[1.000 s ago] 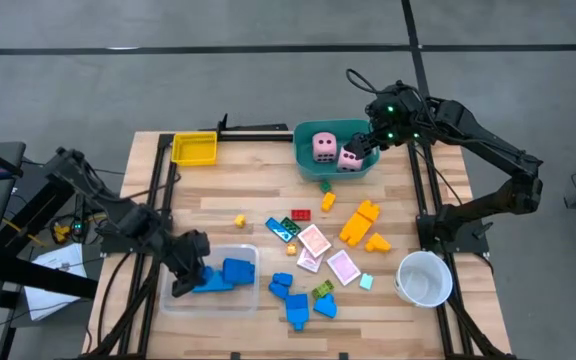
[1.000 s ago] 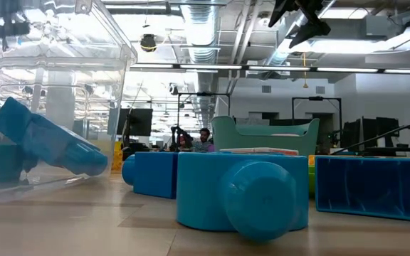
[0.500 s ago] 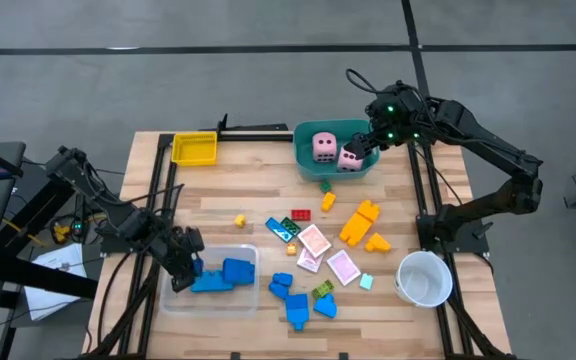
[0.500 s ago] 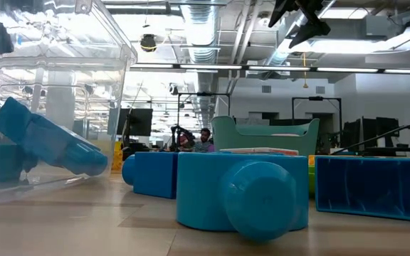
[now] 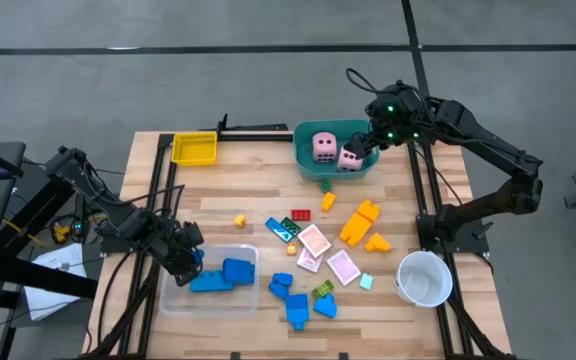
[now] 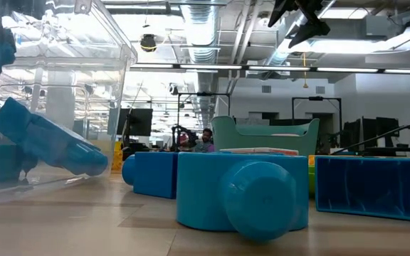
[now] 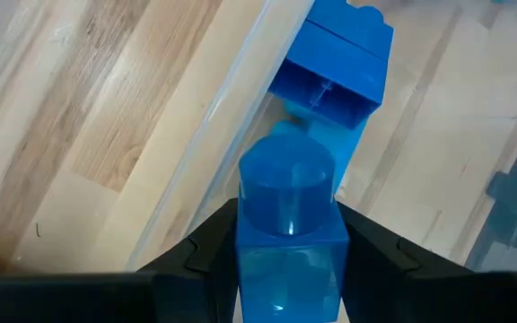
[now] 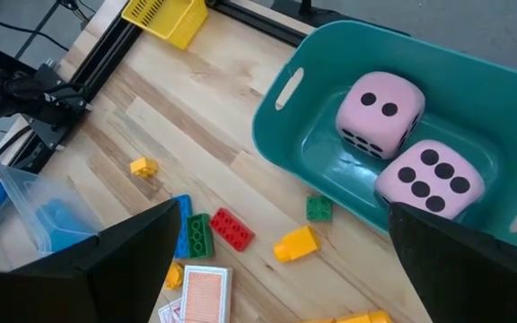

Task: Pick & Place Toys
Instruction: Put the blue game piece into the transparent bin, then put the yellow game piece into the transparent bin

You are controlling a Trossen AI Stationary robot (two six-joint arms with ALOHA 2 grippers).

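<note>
- The left gripper hung over the wall of the clear tray at the table's near left, clenched on a small blue block; it was held above the rim, probably so the piece could drop inside.
- Larger blue blocks already lay in that tray, which suggested it was the place for blue pieces.
- More blue blocks and a green one sat on the wood just beside the tray, within easy reach.
- Toward the middle lay pink-white cards, yellow-orange blocks and a red block, all loose and unsorted.
- A white cup stood near the right edge.
- Farther off, the right gripper hovered, released and empty, above the teal tub, its fingers spread wide.
- Two pink dice rested side by side in that tub, and a small green block sat outside against its wall.
- A yellow tray sat at the far left corner.
</note>
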